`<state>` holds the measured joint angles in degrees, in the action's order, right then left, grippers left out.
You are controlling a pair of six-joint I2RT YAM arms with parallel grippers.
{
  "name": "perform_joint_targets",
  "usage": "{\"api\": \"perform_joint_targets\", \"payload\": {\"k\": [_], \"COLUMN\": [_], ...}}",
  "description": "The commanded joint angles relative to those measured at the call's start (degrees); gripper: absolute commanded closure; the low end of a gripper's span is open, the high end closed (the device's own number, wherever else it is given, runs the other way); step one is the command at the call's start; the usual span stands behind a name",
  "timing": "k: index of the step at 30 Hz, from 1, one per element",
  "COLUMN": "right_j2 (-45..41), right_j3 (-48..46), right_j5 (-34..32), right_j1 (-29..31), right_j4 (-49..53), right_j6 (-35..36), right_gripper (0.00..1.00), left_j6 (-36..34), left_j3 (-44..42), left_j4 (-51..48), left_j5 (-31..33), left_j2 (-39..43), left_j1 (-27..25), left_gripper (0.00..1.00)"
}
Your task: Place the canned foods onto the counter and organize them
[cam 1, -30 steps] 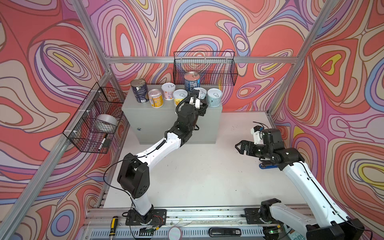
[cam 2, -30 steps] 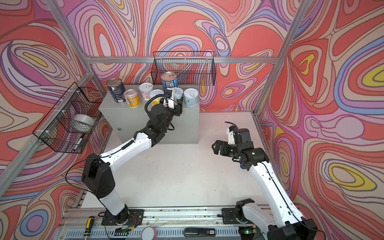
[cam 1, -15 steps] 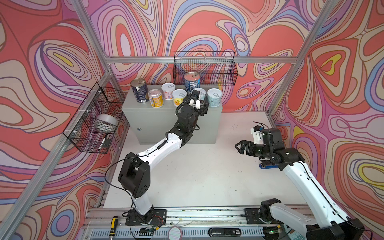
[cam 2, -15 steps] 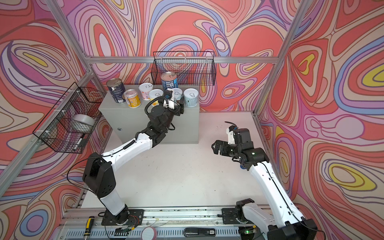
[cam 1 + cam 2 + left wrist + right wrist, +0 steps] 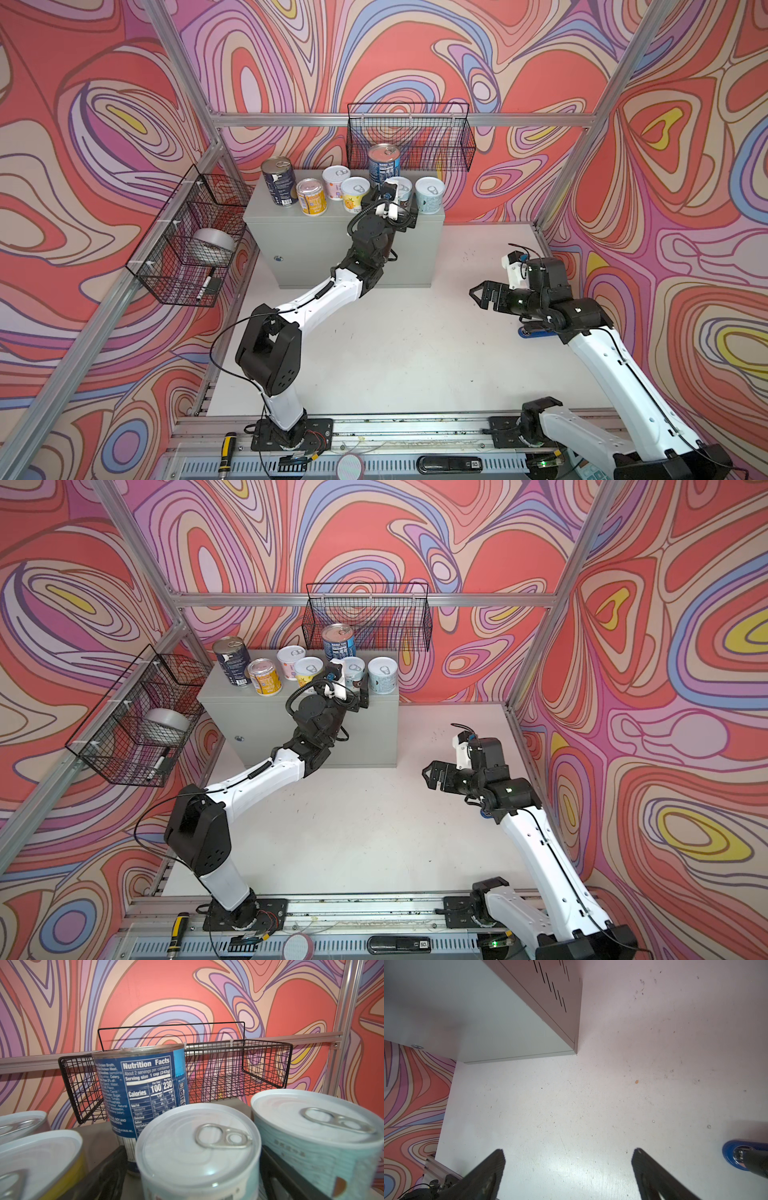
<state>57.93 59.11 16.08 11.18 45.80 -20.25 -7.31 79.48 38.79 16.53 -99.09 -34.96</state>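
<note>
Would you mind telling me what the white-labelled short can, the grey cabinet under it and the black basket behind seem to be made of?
White-labelled short can: likely metal under a paper label; it has a smooth pale lid with a steel-looking pull-tab.
Grey box-shaped cabinet: apparently sheet metal with a matte painted finish, given its folded edges and small round lock.
Black basket: thin wire grid, seemingly black-coated.

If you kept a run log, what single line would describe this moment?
left gripper: open around short white-label can | right gripper: open, empty, over white tabletop | seven cans on grey metal cabinet
</note>
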Motion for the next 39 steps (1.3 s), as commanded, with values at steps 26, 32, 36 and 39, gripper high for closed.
{"api": "perform_joint_targets", "payload": {"k": [26, 32, 36, 39], "right_j2": [-2.29, -2.78, -5.13, -7.49], "right_j3": [-2.60, -3.30, -6.21, -9.40], "right_j5": [2.15, -1.18, -9.34, -17.25], "right_j1": [-0.11, -0.09, -0.07, -0.02], "right_j4": [-2.27, -3.99, -9.09, -14.40], "right_j6": [-0.79, -1.66, -2.42, -6.06], "right_gripper": [0.02, 0.02, 0.02, 0.01], "left_j6": [-4.89, -7.17, -5.61, -4.93], "left_j3": [-13.23, -17.46, -28.07, -36.31], "left_j4": [0.98, 1.17, 1.92, 0.55], "left_j5": [9.86, 20.20, 26.55, 29.39], "left_j2": [9.58, 13.40, 21.63, 28.49], "left_j1": [-6.20, -9.71, -11.53, -11.52], "left_gripper": [0.00, 0.00, 0.00, 0.00]}}
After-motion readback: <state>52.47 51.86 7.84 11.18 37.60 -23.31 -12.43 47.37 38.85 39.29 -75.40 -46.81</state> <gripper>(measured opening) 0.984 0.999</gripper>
